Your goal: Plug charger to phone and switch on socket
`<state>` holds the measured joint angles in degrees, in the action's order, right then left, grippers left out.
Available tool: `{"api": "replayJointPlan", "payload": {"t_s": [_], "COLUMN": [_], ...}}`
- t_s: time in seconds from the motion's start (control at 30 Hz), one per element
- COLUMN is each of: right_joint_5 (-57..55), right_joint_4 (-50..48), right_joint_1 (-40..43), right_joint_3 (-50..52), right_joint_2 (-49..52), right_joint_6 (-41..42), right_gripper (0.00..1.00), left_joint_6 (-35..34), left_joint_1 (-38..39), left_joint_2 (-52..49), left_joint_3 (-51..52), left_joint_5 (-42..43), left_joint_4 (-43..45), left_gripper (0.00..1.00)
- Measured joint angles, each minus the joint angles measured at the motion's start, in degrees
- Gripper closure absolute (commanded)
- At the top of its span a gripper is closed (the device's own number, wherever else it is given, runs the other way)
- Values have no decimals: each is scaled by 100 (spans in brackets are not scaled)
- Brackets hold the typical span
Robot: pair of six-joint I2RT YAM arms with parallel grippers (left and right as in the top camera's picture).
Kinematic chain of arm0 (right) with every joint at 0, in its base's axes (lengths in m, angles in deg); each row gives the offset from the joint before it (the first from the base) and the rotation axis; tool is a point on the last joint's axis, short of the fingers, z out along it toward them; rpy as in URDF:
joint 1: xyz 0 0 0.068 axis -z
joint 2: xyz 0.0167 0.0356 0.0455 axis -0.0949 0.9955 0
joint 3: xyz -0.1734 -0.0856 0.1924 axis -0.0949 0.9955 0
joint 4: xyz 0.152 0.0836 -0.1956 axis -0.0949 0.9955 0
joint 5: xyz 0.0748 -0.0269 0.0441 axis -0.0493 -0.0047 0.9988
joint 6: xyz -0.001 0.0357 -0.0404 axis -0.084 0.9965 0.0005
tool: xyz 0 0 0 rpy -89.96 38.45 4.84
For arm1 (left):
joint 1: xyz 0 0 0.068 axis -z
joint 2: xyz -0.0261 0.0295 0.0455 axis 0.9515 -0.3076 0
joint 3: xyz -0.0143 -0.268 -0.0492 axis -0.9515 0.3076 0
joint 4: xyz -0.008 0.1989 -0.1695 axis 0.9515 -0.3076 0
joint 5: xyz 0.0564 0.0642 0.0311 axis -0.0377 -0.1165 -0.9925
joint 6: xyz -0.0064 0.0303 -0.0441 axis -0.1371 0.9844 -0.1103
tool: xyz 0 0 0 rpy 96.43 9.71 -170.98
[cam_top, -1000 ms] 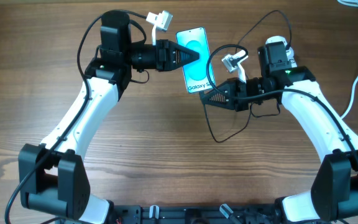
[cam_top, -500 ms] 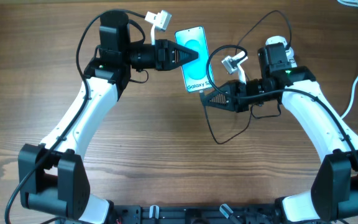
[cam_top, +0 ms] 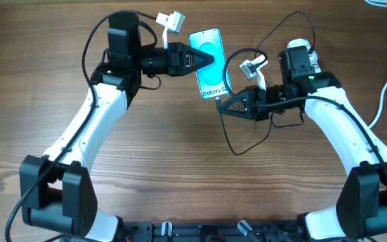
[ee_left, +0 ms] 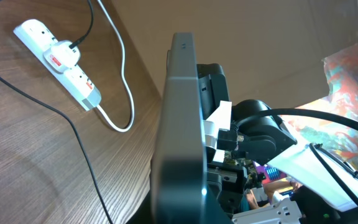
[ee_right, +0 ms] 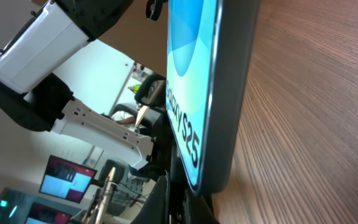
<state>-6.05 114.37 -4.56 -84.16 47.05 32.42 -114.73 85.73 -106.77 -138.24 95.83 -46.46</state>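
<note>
The left hand (cam_top: 205,60) is clenched on the phone (cam_top: 213,77); it grasps it from the left long side, near the upper half. The right hand (cam_top: 223,106) is at the opposite end, its tip just at the phone's lower short edge. This hand is also clenched, but I cannot tell what is between its fingers.

The phone is over the wooden tabletop (cam_top: 180,168), between the two hands, a little tilted, with the screen facing up. The screen is bright cyan-blue with a white band at the bottom where "Galaxy S25" is written. From the left wrist view its side is thin and dark.

Farther away, the white socket (ee_left: 30,31) lies on the tabletop, with the charger (ee_left: 62,55) block plugged into it.
</note>
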Motion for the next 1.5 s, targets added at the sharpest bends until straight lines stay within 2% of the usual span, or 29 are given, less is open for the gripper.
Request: {"api": "replayJointPlan", "payload": {"t_s": [0.47, 0.6, 0.77, 1.5], "right_joint_5": [-87, -42, 264, -22], "right_joint_4": [-529, -625, -678, -487], "right_joint_1": [0, 0, 0, -31], "right_joint_3": [0, 0, 0, 22], "right_joint_2": [0, 0, 0, 0], "right_joint_6": [575, 597, 442, 337], "right_gripper": [96, 96, 96, 96], "left_joint_6": [28, 33, 35, -11], "left_joint_1": [-55, -63, -59, -31], "left_joint_2": [0, 0, 2, 0], "left_joint_3": [0, 0, -2, -2], "left_joint_5": [-20, -17, 284, 706], "left_joint_4": [138, 181, 706, 673], "left_gripper": [96, 96, 96, 96]}}
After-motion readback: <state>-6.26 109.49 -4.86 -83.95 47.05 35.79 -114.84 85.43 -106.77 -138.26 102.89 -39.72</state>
